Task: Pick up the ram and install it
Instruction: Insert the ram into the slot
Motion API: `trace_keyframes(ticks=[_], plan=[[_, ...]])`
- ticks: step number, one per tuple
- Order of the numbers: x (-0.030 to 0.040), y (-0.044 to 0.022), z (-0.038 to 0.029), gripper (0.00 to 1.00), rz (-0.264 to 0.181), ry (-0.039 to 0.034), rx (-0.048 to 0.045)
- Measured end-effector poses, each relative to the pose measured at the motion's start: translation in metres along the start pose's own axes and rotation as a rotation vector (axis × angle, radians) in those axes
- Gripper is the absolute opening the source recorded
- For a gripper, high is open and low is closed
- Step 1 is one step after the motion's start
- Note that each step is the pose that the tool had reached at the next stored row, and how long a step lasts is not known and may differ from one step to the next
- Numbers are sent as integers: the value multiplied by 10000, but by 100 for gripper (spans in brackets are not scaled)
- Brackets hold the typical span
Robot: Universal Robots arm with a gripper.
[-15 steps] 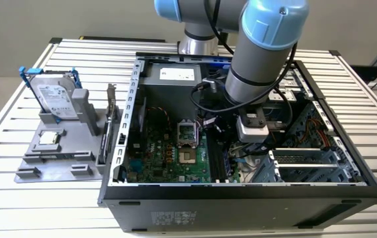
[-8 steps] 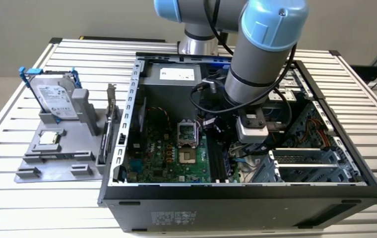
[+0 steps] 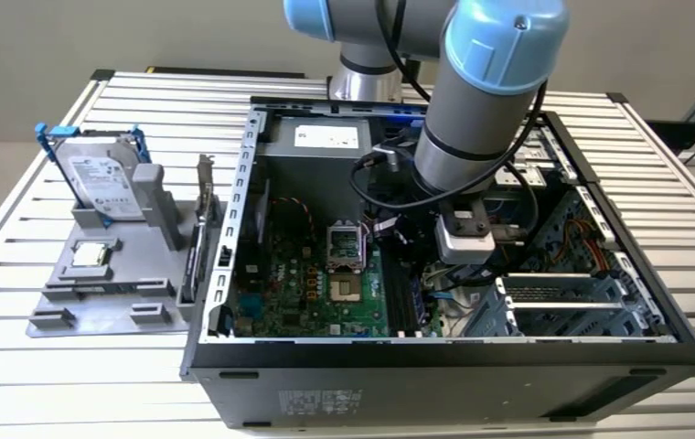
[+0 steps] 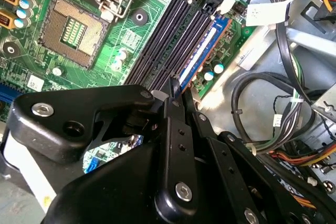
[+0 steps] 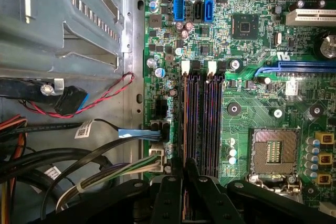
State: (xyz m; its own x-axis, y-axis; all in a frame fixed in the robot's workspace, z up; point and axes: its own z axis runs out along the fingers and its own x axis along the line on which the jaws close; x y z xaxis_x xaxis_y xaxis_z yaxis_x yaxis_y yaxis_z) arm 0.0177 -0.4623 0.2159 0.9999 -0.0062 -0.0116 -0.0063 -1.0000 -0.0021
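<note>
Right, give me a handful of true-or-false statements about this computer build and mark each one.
1. The black gripper is down over the long dark memory slots. True.
2. The silver hard drive with blue rails lies inside the black computer case. False: it stands upright in the grey plastic holder on the table, at the exterior view's left of the case.
3. The square processor socket on the green motherboard is empty. True.
4. The case is closed. False: its side is open and the motherboard is exposed.
</note>
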Motion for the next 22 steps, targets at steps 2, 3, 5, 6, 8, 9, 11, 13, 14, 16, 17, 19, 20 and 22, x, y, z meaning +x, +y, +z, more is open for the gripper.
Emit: trace_keyframes(ticks=[2, 3, 5, 6, 8, 9, 11, 13, 14, 16, 17, 19, 20, 22], plan=[[0, 0, 0, 0, 1, 0, 5], [0, 0, 0, 0, 0, 0, 8], [0, 0, 1, 0, 1, 0, 14], [0, 0, 1, 0, 1, 0, 17], [0, 0, 1, 0, 0, 1, 23], [0, 0, 1, 0, 0, 0, 26], [0, 0, 1, 0, 0, 0, 30], [0, 0, 0, 0, 0, 0, 34], [0, 0, 0, 0, 0, 0, 36], [-1, 0, 0, 0, 0, 0, 36], [-1, 0, 0, 0, 0, 0, 36], [-1, 0, 0, 0, 0, 0, 37], [-2, 0, 0, 0, 1, 0, 37], [-2, 0, 0, 0, 2, 0, 37]])
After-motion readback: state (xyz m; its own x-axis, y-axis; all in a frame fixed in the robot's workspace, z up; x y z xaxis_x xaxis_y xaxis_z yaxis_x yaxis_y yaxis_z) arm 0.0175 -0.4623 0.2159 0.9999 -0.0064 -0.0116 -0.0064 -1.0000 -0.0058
